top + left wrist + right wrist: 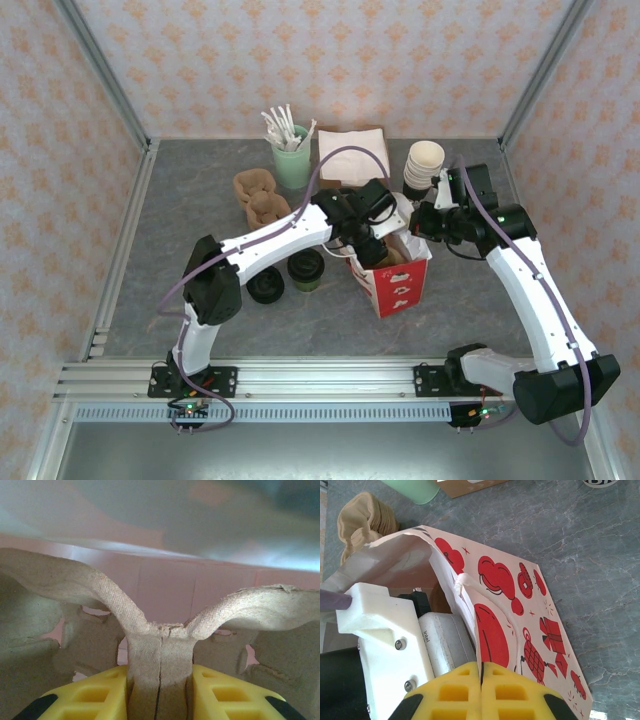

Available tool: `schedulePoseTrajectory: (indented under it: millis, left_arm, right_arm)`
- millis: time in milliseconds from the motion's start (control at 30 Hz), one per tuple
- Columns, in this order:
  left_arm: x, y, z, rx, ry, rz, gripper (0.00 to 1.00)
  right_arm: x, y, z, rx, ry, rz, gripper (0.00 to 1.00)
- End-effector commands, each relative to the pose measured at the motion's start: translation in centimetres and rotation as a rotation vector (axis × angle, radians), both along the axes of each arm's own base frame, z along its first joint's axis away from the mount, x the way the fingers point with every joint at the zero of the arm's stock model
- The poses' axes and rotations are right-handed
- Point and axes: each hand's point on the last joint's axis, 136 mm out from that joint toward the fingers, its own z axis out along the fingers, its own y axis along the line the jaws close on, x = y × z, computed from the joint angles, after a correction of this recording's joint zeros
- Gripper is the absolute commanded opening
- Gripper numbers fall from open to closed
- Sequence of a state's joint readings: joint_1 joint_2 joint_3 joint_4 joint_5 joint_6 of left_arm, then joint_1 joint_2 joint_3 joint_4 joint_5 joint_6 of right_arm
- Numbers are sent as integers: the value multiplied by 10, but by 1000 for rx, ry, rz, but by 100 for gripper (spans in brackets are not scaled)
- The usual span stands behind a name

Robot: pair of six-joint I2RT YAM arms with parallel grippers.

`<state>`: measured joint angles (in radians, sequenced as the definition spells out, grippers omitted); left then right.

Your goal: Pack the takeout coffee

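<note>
From above, the left arm's wrist covers the mouth of the paper bag [395, 280]. The left wrist view gives the grip itself. The left gripper [160, 695] pinches the upright middle ridge of a brown pulp cup carrier [55, 577] between its 2 yellow fingers, with a pink-lit paper wall behind.

The right wrist view gives the other grip close up. The right gripper [481, 680] has its 2 fingers pressed together on the bag's top edge. The bag is white with red drawings, and the left arm's white wrist reaches in beside that edge.

The top view takes in the takeout coffee [306, 268]. It stands upright on the grey table [200, 300], just left of the bag and outside it, beside a round black lid [265, 287]. The cup is small, dark olive-green on its side, and capped by a round black lid.
</note>
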<state>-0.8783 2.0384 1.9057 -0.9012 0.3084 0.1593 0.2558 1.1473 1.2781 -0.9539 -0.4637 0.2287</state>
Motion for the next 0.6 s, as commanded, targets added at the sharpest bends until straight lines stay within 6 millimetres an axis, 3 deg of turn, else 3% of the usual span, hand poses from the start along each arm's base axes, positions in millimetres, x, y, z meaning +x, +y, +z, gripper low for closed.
schedulePoseTrajectory:
  millis: [0, 567]
  left_arm:
    - [-7, -9, -28, 68, 5, -41, 32]
    - [-9, -18, -42, 49, 31, -33, 34]
  right_arm:
    - [-1, 15, 15, 79, -46, 42, 0]
    - [1, 11, 18, 54, -61, 36, 0]
